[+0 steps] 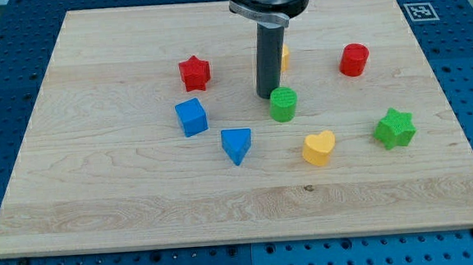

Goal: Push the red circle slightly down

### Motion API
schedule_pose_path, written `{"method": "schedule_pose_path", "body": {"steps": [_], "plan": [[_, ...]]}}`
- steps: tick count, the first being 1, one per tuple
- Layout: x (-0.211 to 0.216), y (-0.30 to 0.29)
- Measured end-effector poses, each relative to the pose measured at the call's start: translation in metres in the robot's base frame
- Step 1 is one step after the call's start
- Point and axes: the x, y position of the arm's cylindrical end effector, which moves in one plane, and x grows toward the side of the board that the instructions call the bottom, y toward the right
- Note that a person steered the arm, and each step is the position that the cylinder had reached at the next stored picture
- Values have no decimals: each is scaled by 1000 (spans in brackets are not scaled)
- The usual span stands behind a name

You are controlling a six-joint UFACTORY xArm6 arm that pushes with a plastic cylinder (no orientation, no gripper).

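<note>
Fingers: none fitted; rod tip (267,96) touches green cylinder (283,104), grasping nothing. Red circle (354,59): bench (101,206), view's upper right, well apart. Advice: bring tip round above the circle, centred, then push briefly towards view's bottom.

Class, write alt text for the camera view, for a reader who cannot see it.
A dark rod's tip rests on a wooden board, just left of a green circle and well left of the red circle. Around them lie a red star, blue cube, blue triangle, yellow heart and green star.
</note>
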Motion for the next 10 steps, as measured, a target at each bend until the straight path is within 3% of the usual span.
{"method": "schedule_pose_path", "body": {"steps": [2,5,6,7,10], "plan": [[-13,29],[-11,183],[-38,208],[-80,207],[-82,153]]}}
